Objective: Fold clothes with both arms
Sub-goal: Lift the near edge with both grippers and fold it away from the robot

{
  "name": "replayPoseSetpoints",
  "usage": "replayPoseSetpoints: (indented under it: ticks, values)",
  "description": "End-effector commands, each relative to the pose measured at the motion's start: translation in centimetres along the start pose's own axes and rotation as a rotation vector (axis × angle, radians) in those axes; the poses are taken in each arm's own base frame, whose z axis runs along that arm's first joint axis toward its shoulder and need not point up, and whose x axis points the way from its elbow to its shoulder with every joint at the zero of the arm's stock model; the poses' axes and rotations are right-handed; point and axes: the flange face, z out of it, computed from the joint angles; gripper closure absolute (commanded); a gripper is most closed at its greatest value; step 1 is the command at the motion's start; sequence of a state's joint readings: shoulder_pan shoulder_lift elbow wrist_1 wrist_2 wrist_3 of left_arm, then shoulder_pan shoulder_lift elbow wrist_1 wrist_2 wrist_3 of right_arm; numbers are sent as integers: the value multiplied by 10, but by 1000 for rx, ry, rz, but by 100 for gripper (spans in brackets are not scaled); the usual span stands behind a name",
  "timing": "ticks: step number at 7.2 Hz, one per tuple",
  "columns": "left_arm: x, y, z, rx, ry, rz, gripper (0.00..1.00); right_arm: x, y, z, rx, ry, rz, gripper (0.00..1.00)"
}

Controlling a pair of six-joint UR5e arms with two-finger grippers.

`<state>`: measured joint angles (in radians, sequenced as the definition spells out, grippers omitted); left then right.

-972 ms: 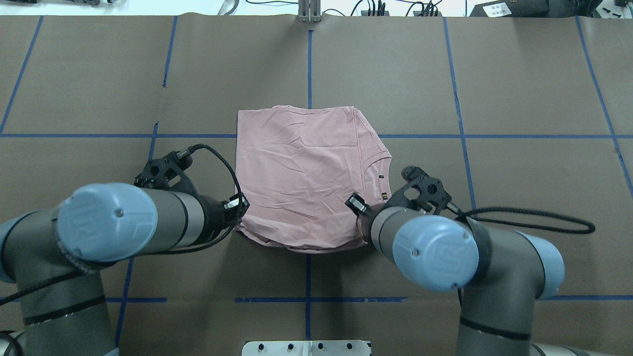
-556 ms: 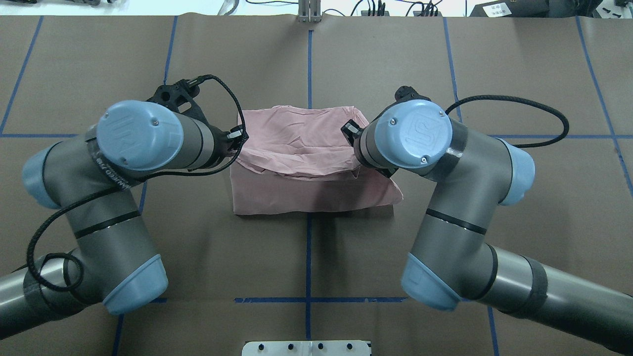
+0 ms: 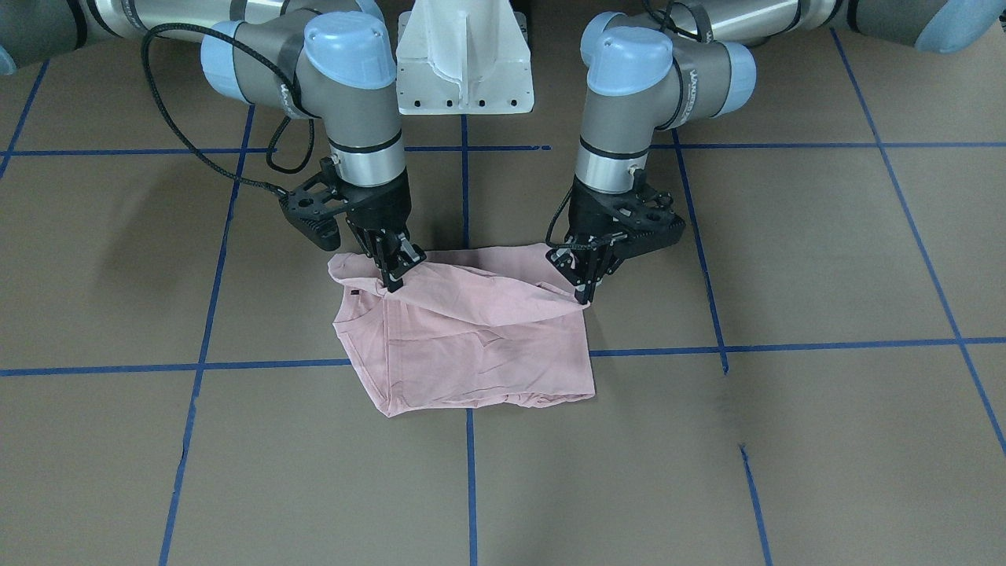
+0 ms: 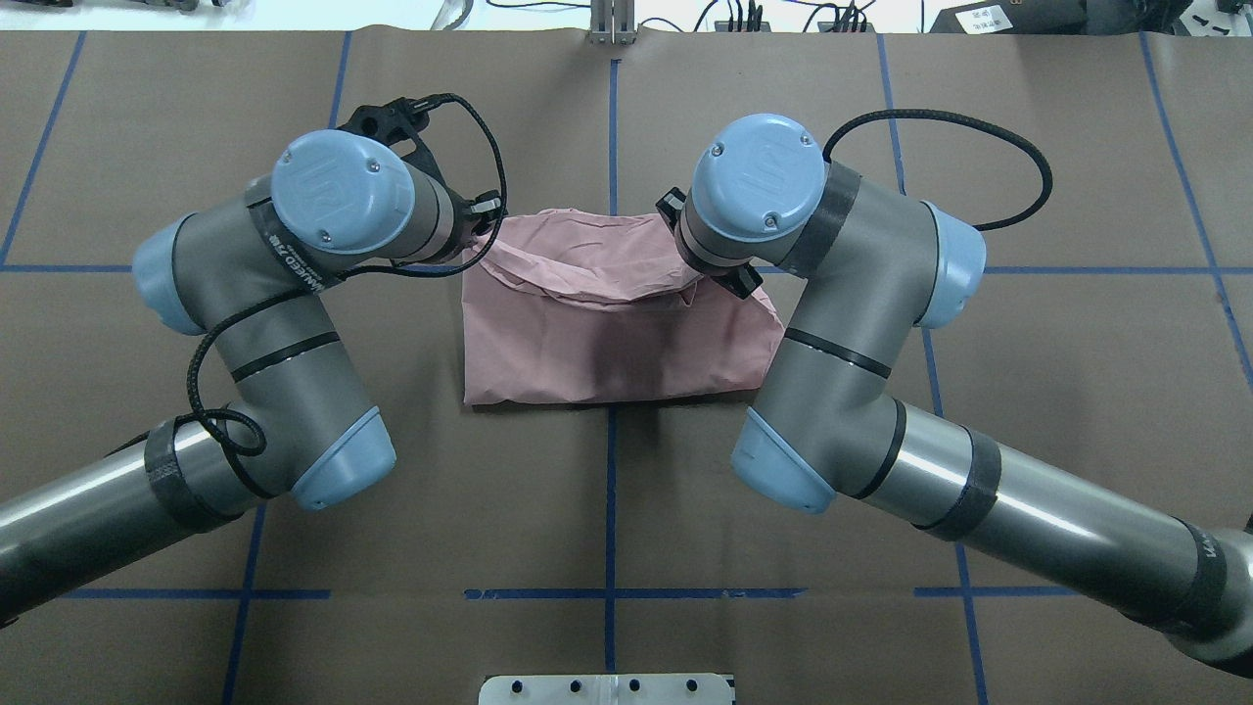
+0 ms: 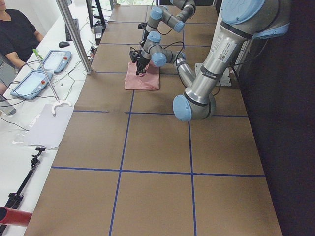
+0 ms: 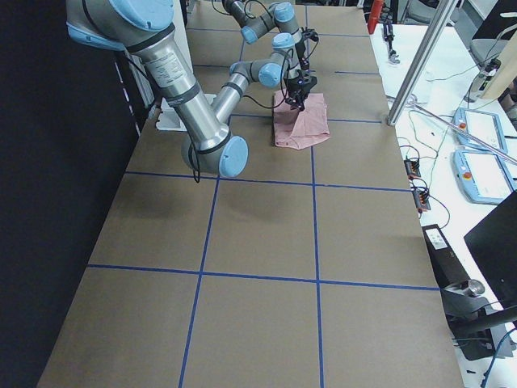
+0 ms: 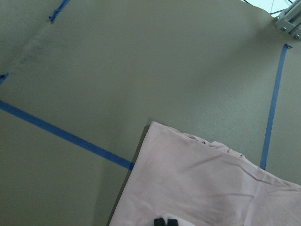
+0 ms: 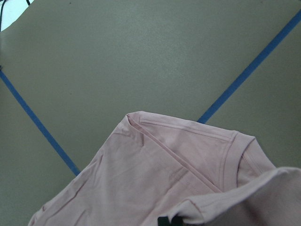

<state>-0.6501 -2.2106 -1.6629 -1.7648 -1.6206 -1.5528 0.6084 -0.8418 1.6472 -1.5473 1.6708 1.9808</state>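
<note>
The pale pink T-shirt [image 3: 471, 346] lies plain side up at the table's middle, doubled over on itself; it also shows in the overhead view [image 4: 607, 343]. My left gripper [image 3: 582, 292] is shut on one corner of the raised fabric edge. My right gripper [image 3: 395, 277] is shut on the other corner, near the collar. The held edge hangs slack between them, just above the lower layer. In the overhead view both wrists hide the fingers. The wrist views show pink cloth [image 7: 202, 188] [image 8: 164, 174] below dark fingertips [image 7: 161, 221] [image 8: 164, 220].
The white pedestal base [image 3: 464, 63] stands behind the arms. Blue tape lines [image 4: 612, 137] grid the brown table. A metal post [image 4: 612, 22] stands at the far edge. An operator [image 5: 15, 34] and tablets [image 5: 29, 81] are beside the table.
Both grippers have lifted the shirt's near edge and carried it away from the robot, over the shirt, towards its far edge. The arms have stretched forward.
</note>
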Motion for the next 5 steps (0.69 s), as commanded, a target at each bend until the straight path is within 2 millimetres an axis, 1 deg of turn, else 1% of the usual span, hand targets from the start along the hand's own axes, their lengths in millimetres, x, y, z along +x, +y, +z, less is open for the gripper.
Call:
replayPoseSetpoints:
  ticks: [1, 2, 3, 4, 5]
  values:
    - [0, -9, 28, 11, 11, 14, 100, -14, -11, 35, 2, -5, 8, 100]
    - [-3, -13, 38, 37, 4, 27, 100, -22, -18, 43, 6, 10, 7, 100]
    - [-4, -23, 54, 50, 4, 36, 100, -34, -34, 56, 3, 22, 4, 100]
    - [0, -36, 83, 66, 4, 50, 85, -39, -47, 90, -16, 0, -14, 69]
    - [-1, -63, 111, 139, 22, 125, 71, -62, -67, 135, -15, -21, -4, 32]
